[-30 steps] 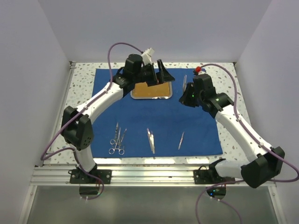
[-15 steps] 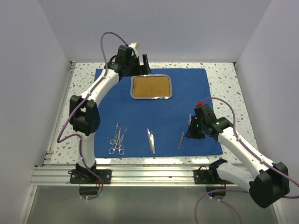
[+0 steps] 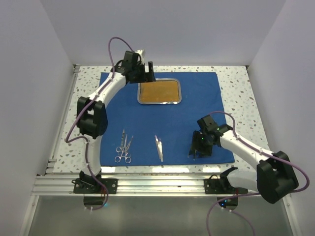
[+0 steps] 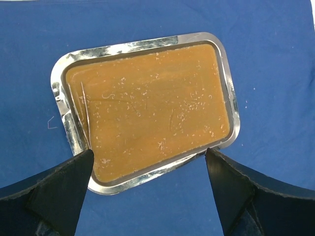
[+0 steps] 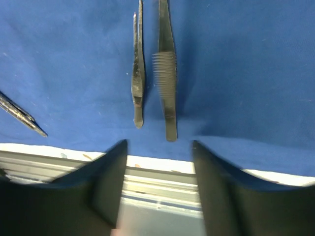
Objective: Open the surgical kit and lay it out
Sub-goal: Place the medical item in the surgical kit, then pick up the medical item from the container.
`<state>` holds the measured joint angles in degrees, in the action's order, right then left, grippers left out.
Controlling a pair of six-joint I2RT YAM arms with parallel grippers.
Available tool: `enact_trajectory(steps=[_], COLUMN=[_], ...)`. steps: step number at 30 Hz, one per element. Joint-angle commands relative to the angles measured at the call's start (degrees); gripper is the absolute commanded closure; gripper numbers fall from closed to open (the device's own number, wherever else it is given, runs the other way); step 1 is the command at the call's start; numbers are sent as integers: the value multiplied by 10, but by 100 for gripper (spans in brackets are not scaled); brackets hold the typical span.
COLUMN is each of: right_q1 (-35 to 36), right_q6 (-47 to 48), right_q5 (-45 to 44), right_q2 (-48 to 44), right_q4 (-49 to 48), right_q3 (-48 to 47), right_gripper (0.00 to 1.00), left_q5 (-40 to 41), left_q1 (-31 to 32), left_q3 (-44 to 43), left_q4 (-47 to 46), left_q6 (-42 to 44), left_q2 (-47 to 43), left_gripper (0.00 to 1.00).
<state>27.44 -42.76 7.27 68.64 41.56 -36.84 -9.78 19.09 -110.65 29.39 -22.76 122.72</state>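
Now your wrist view catches two tweezers (image 5: pixel 165 73), hidden overhead, by the splayed right gripper (image 5: pixel 158 147); left gripper (image 4: pixel 148 155) gapes over the scratched orange-brown tray (image 4: pixel 147 43).

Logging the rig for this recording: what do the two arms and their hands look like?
Both arms have white tube-shaped links with chunky black joints: left arm, right arm. A thin purple cable loops along each. The left hand and right hand have plain black, wedge-shaped fingers. No markings are readable.

Pale walls (image 3: pixel 162 29); speckled tabletop (image 3: pixel 86 86); aluminium rail (image 3: pixel 157 184)
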Motion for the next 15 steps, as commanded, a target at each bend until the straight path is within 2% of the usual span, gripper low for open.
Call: enact_trajectory(steps=[1,2,5,15], right_q1=[7,6,6,6], right_q6=[6,7,15,45], right_q5=[16,10,-5,-67], right_q2=[11,13,11,-4], right_q4=[-15,-11,13,114], right_q3=[-15,-19,-45,-190], right_gripper=[38,30,23,22], left_q5=[6,8,17,67], left_q1=[-7,-8,-11,-12], left_q3=[-37,-39,-48,-80], left_q4=[2,2,7,27], left_q6=[28,31,43,98], left_q2=[10,13,23,81], left_gripper=[1,1,1,1])
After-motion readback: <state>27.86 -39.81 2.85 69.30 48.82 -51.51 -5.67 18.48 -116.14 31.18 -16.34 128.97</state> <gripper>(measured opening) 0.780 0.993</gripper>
